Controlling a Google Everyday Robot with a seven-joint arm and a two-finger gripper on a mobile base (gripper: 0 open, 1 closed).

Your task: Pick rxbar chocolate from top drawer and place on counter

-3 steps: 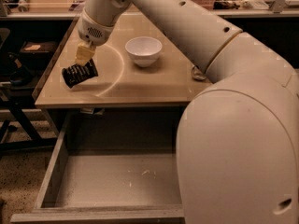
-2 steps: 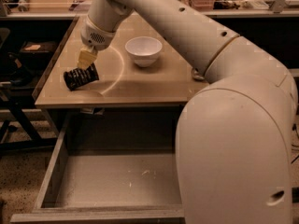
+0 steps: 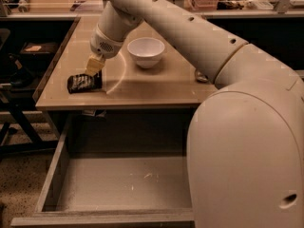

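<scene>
The rxbar chocolate (image 3: 83, 82), a dark bar with pale stripes, is down on the counter (image 3: 156, 87) near its front left corner. My gripper (image 3: 93, 66) reaches down from the arm and is opening at the bar's upper right edge. The top drawer (image 3: 51, 177) stands pulled open below the counter's front edge. Its grey floor shows nothing but a few pale specks. My arm's body hides the drawer's right part.
A white bowl (image 3: 146, 51) stands on the counter behind and to the right of the gripper. A small dark object (image 3: 201, 76) lies at the counter's right by the arm. Dark furniture (image 3: 19, 75) stands to the left of the counter.
The gripper has lowered the bar toward the counter's front edge. The bar has gone from tilted in the air to lying on the tabletop.
</scene>
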